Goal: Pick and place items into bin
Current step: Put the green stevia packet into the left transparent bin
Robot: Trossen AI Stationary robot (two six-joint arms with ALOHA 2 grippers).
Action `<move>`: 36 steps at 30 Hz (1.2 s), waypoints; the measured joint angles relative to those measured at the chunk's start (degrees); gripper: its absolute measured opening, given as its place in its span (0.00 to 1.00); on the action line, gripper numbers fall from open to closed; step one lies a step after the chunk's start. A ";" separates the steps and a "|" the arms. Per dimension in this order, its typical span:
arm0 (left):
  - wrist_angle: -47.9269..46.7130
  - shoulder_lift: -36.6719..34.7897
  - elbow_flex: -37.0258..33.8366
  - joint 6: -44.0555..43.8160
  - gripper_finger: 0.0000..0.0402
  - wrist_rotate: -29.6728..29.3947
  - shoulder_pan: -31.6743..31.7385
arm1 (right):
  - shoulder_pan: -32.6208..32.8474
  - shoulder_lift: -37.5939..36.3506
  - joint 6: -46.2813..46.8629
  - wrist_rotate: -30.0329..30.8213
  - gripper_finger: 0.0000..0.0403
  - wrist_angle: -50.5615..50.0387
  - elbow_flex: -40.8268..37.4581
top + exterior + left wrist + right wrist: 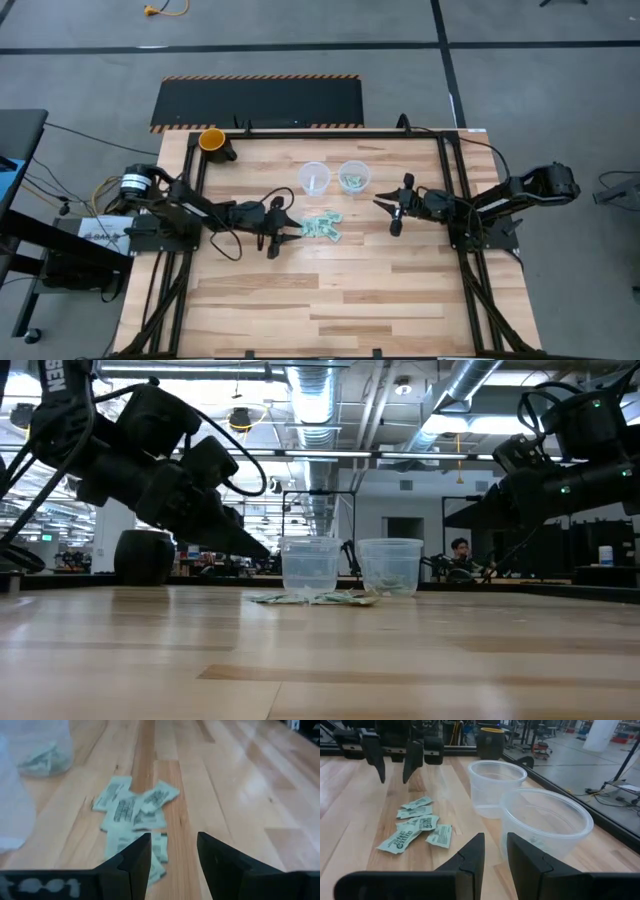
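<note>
Several small pale green-and-white packets (322,226) lie flat in a loose pile on the wooden table, also seen in the left wrist view (132,810) and the right wrist view (417,827). My left gripper (287,235) hovers open just left of the pile, its fingers (380,765) pointing mostly sideways toward the pile. My right gripper (390,212) is open and waits right of the pile, near two clear plastic cups. The right-hand cup (353,177) has a few packets in it. The left-hand cup (314,178) looks empty.
An orange cup (212,140) stands at the table's far left corner. The two clear cups (310,565) (390,565) stand side by side just beyond the pile. A black frame rail (330,131) runs along the far edge. Bare wood stretches toward the near edge.
</note>
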 joint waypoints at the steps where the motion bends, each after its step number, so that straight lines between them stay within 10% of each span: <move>1: 0.03 0.25 0.01 -0.06 0.38 -0.02 -0.02 | 0.00 0.00 0.12 -0.01 0.19 -0.02 0.00; 36: -18.35 6.09 7.67 -5.52 0.38 -9.07 1.99 | 0.01 0.00 -0.04 -1.28 0.19 -0.05 0.00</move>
